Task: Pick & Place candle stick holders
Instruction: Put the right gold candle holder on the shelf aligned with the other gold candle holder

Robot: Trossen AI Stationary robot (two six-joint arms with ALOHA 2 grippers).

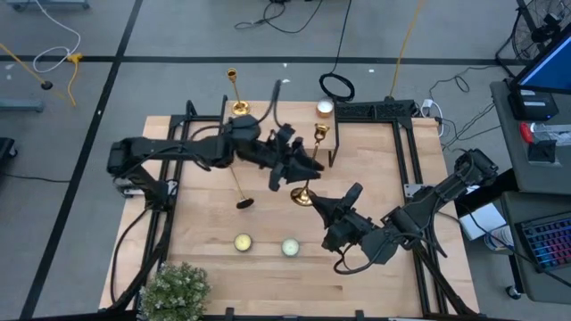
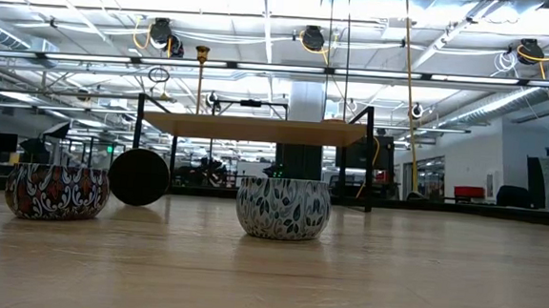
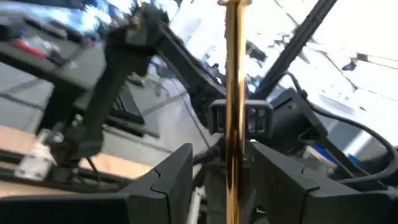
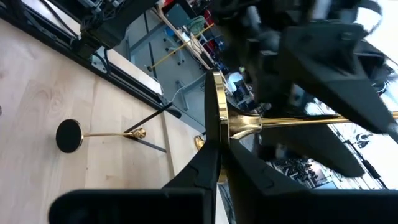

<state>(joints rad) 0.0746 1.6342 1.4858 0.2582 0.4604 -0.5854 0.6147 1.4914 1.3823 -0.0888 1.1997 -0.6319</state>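
Candlestick caught between both my claws

My right claw [image 4: 217,155] is pressed together on the thin rim of the round base of the middle candle stick holder [image 1: 310,169]. In the right wrist view the gold disc stands edge-on between my two fingertips. My left claw [image 3: 227,177] sits farther up the same holder. Its fingers [image 3: 177,177] are spread to either side of the gold stem, which runs straight through the gap, and I see a sliver of space on at least one side. From above, this holder is near the middle of the wooden table [image 1: 205,259], its cup pointing toward the back edge. Its base is held up clear of the wood.

The left candle stick holder [image 1: 241,187] lies on the table beside my left arm, its dark base turned toward the front. The back candle stick holder [image 1: 236,92] stands upright at the rear left edge.

Near the front sit a yellow candle [image 1: 243,242] and a green candle [image 1: 290,247], just beside each other. A white candle [image 1: 325,108] is at the back, and a plant [image 1: 174,287] fills the front left corner.
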